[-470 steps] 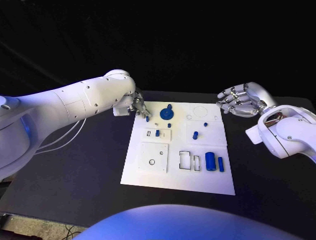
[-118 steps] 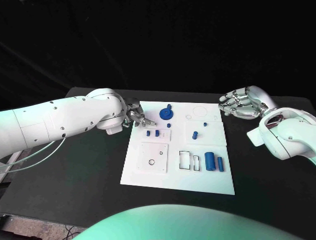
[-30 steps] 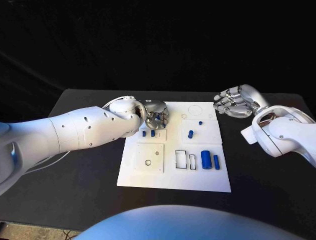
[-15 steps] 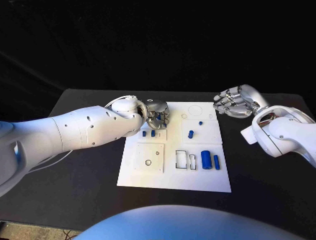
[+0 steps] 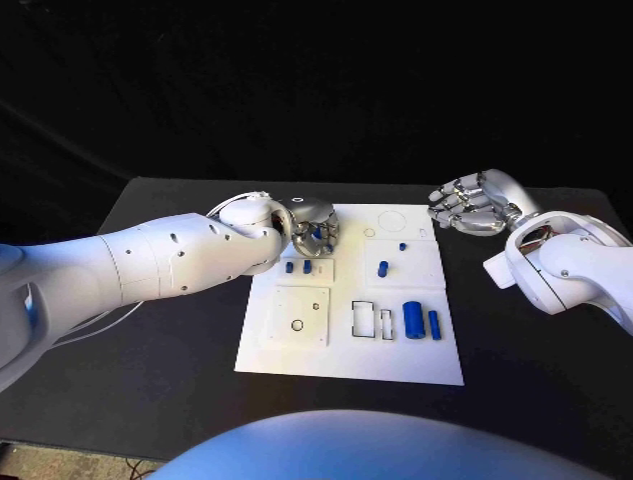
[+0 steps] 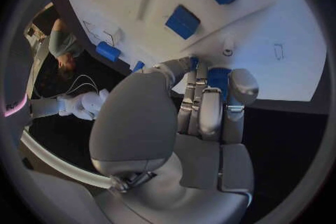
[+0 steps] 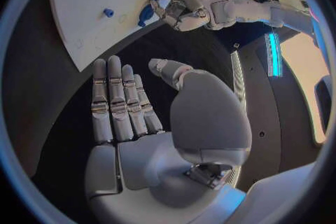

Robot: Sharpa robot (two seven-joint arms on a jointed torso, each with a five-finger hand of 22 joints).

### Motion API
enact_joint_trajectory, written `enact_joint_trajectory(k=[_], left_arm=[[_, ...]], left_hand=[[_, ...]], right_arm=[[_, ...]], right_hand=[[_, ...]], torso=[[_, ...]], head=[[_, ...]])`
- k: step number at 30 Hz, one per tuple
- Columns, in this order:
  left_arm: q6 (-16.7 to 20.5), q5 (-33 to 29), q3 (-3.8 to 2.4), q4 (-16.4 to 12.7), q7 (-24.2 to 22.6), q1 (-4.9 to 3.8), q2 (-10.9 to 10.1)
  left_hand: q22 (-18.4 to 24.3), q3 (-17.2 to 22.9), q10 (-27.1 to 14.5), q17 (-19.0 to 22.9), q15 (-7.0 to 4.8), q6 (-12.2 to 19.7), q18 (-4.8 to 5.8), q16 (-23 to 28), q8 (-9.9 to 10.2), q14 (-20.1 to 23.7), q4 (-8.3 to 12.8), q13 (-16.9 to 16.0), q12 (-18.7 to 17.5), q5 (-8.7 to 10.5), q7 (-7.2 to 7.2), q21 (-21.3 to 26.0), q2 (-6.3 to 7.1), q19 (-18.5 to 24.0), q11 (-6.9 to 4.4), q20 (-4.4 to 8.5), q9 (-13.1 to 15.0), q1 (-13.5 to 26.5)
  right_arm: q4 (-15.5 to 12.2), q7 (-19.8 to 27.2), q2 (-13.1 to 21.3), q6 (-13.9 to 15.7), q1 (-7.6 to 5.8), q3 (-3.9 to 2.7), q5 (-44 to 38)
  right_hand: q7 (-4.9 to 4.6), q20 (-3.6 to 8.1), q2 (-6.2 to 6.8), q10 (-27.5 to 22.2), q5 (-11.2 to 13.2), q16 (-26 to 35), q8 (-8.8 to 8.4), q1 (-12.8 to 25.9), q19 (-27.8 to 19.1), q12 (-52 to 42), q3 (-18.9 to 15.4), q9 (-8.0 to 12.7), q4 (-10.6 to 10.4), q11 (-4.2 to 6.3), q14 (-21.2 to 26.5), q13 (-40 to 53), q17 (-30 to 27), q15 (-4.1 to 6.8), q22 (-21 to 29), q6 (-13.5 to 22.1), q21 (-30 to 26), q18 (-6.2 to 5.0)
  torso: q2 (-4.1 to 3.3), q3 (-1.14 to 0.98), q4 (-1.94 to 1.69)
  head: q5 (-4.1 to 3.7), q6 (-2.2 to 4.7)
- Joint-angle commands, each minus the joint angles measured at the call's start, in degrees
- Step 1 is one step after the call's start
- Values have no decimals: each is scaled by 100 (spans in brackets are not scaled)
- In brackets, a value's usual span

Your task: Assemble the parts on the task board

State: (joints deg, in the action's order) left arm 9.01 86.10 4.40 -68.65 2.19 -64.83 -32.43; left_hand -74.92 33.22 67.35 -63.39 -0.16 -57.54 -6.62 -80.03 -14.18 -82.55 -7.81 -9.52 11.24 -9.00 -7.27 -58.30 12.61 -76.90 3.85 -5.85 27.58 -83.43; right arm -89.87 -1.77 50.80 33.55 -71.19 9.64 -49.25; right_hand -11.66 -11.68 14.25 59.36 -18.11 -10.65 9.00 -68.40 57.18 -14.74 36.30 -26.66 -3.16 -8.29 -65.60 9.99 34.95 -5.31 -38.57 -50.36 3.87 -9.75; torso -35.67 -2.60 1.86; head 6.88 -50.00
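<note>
The white task board [image 5: 403, 352] lies mid-table. My left hand [image 5: 313, 228] is curled down over the board's far left corner. Its fingertips close on a small blue peg beside the round blue part [image 6: 218, 75], which also shows beside that hand from the right wrist [image 7: 145, 14]. Two short blue pegs [image 5: 297, 267] stand in a small inset plate just in front of the left hand. My right hand [image 5: 472, 204] hovers off the board's far right corner with its fingers [image 7: 119, 101] straight and close together, holding nothing.
On the board's right half lie a blue peg [image 5: 383, 268], a small blue stud [image 5: 401, 246], a thick blue cylinder [image 5: 413, 319] and a thinner one [image 5: 433, 322]. Rectangular slots [image 5: 364, 318] and a square plate with a hole [image 5: 299, 315] lie nearer me. Black table surrounds the board.
Since the first picture my left hand has moved from the board's left edge to a small blue peg beside the round blue part. Over the last second it barely shifts. The right hand stays put.
</note>
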Motion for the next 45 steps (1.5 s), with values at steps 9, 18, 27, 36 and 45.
enact_joint_trajectory(k=[9,18,27,36,45], left_arm=[[429,-835,-111,-237,-326,-27,-235],[282,-1046,-211,-594,-278,-67,-657],[113,-928,-214,-599,-271,-71,-872],[-39,-728,-207,-501,-222,-55,-906],[-165,-691,-197,-449,-201,-42,-870]], left_hand=[[-764,35,37,5,16,36,100,-16,47,-47,58,-6,-74,11,-42,-107,10,-56,27,-9,13,87],[-768,42,60,3,14,35,103,-18,48,-56,75,-11,-89,-6,-40,-132,22,-63,23,-11,20,107],[-764,55,73,12,14,44,100,-15,55,-59,98,-15,-112,-24,-39,-127,37,-55,22,-12,26,121],[-761,62,93,20,12,29,97,-11,47,-59,110,-20,-120,-14,-36,-118,37,-47,19,-13,34,129],[-759,64,95,27,12,30,95,-8,48,-58,115,-21,-125,-8,-36,-112,42,-42,19,-13,35,133]], right_arm=[[35,82,-20,-1,4,-1,-1],[48,87,-10,-3,5,-1,1],[50,87,2,-6,12,-1,1],[55,64,-6,3,20,-2,-12],[57,55,-17,6,21,-2,-18]], right_hand=[[6,-8,-36,25,-25,35,32,-10,-44,23,-1,1,33,6,20,-11,7,-2,11,-63,15,-60],[6,-8,-36,25,-25,35,32,-10,-44,23,-1,1,33,6,20,-11,7,-2,11,-63,15,-60],[7,-8,-24,30,-28,38,35,-4,-44,26,-7,2,37,7,19,-17,7,-1,15,-64,16,-61],[8,-7,-22,32,-31,40,36,-5,-44,28,-7,3,41,8,19,-22,8,-1,17,-64,17,-61],[8,-7,-22,32,-31,40,36,-5,-44,28,-7,3,41,8,19,-22,8,-1,17,-64,17,-61]], torso=[[13,5,-24],[12,2,-20],[2,7,-12],[-1,0,-7],[-3,-11,3]], head=[[20,0],[34,0],[58,0],[116,0],[125,0]])
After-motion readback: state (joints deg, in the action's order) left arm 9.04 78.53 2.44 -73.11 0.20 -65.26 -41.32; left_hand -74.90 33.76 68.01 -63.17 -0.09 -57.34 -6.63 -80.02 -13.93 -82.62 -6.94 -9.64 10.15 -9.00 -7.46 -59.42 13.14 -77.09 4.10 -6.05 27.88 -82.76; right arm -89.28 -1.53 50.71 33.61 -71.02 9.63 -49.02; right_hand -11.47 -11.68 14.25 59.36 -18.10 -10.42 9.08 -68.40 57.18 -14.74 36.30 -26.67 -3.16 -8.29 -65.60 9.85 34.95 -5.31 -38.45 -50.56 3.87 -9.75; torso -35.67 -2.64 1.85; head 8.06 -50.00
